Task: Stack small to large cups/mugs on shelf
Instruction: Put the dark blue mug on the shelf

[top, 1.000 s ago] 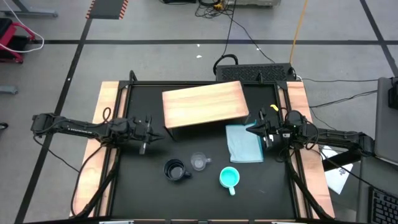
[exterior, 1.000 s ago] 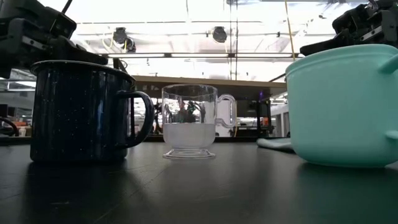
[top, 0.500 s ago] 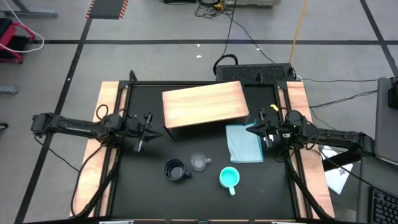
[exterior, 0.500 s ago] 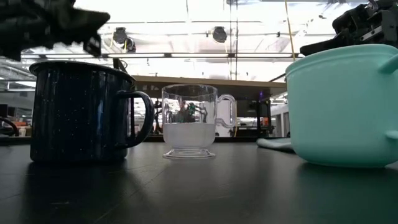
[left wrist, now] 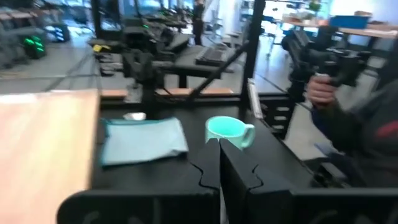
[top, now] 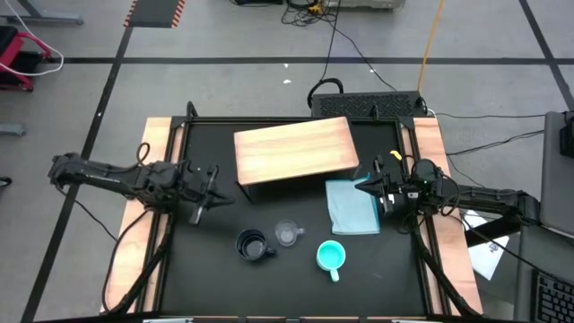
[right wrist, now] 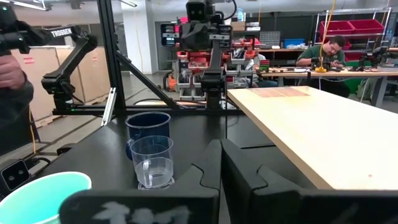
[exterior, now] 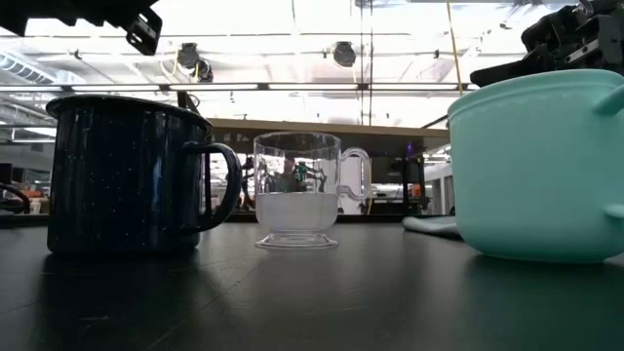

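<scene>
The dark navy mug (top: 254, 245), the clear glass cup (top: 287, 234) and the turquoise mug (top: 331, 257) stand upright on the black table, near its front edge. The wooden shelf (top: 294, 149) stands at the far middle on its dark base. My left gripper (top: 218, 195) is shut and empty, left of the shelf and above the table; it shows high up in the low view (exterior: 136, 19). My right gripper (top: 361, 188) is shut and empty, right of the shelf, over the light-blue cloth (top: 352, 206). My right wrist view shows the navy mug (right wrist: 148, 127), the glass cup (right wrist: 152, 163) and the turquoise mug (right wrist: 37, 194).
The light-blue folded cloth lies flat between the shelf and the turquoise mug. Wooden side boards (top: 139, 224) flank the black table. A person's hand (left wrist: 320, 88) holds a device beyond the table's edge. A person sits in the room behind (right wrist: 323, 53).
My left gripper has gone up from beside the navy mug's rim to well above it, staying shut. The cups, the shelf and my right gripper have kept still.
</scene>
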